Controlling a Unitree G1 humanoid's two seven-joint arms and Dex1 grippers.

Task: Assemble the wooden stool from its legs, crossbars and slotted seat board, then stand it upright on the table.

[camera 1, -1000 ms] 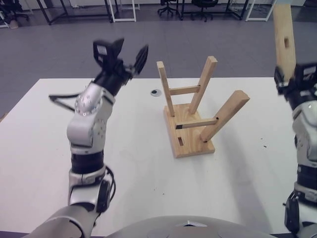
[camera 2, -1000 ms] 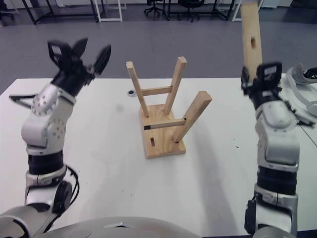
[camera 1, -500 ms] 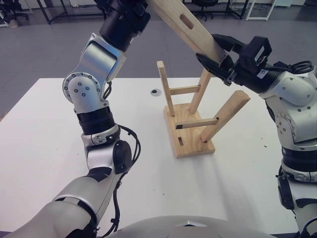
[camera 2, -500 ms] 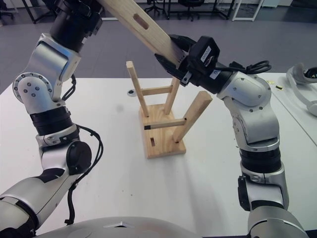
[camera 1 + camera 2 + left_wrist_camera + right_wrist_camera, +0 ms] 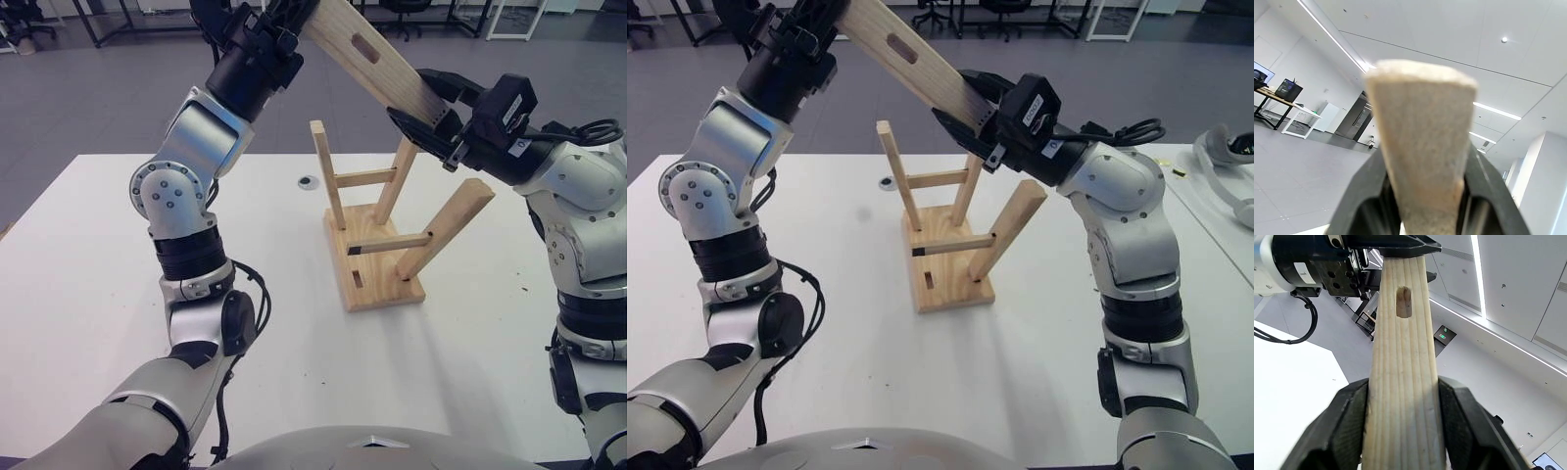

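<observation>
A loose wooden leg (image 5: 377,64) with a slot in it hangs slanted in the air above the stool, held at both ends. My left gripper (image 5: 289,20) is shut on its upper end, with the leg's end face (image 5: 1422,147) between the fingers. My right gripper (image 5: 428,110) is shut on its lower end (image 5: 1403,357). Below, the partly built stool lies upside down, its slotted seat board (image 5: 377,284) flat on the table. Three legs (image 5: 402,166) stick up from it, two joined by a crossbar, the third holding a crossbar whose other end is free.
The white table (image 5: 98,255) has open room left of and in front of the stool. A small round disc (image 5: 310,183) lies behind the stool. A white object (image 5: 1229,166) sits at the table's far right. Chairs and table frames stand on the floor behind.
My right gripper swung the leg from upright at the right down to a slant over the stool. My left arm rose and shut on the leg's upper end.
</observation>
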